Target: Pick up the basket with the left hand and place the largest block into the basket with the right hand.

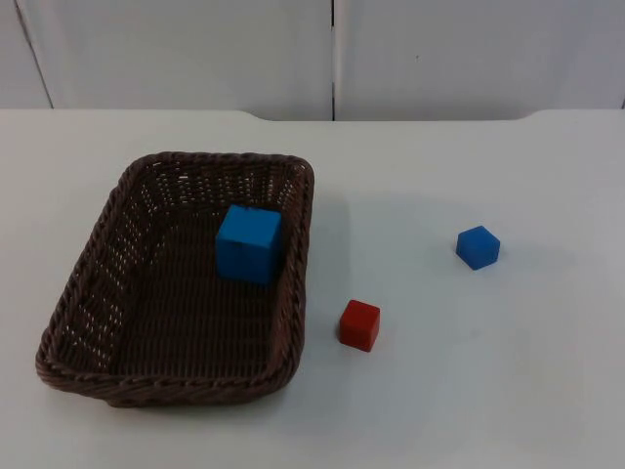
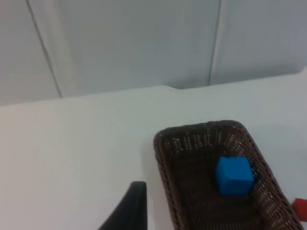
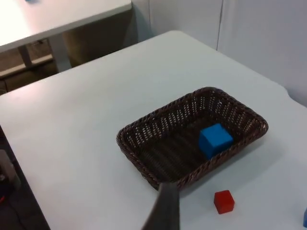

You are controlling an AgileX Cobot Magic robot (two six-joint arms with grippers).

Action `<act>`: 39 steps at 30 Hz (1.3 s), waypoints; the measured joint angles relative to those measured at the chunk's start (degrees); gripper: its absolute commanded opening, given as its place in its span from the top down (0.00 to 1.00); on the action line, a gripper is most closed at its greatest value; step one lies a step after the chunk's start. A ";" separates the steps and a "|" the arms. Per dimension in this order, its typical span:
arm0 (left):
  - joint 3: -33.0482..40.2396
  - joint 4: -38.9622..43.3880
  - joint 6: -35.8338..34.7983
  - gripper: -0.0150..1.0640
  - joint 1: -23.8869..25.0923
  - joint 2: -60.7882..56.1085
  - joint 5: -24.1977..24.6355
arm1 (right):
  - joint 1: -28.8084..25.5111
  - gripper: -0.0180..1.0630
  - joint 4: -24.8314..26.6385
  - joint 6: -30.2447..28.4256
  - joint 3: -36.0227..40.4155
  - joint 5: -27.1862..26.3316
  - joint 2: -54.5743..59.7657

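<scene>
Broadly, the white counter [image 1: 469, 391] runs far to a grey partition wall [image 1: 195, 49], bearing the brown wicker basket [image 1: 98, 362] at left with the large blue block [image 1: 249, 244] inside, while neither pincer's opening can be judged.

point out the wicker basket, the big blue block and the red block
wicker basket [image 1: 166, 383], top view, near rim
large blue block [image 1: 249, 243], top view, front face, inside the basket
red block [image 1: 359, 324], top view, front face, on the table beside the basket
</scene>
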 measured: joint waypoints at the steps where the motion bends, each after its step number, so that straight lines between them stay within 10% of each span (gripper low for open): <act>1: 0.00 0.92 -0.96 0.02 0.00 -1.24 0.00 | 0.00 0.32 0.00 0.00 0.73 0.00 -1.40; 39: 15.03 17.79 -16.64 0.02 0.00 -28.88 13.18 | 0.00 0.32 0.00 1.10 13.43 12.30 -30.43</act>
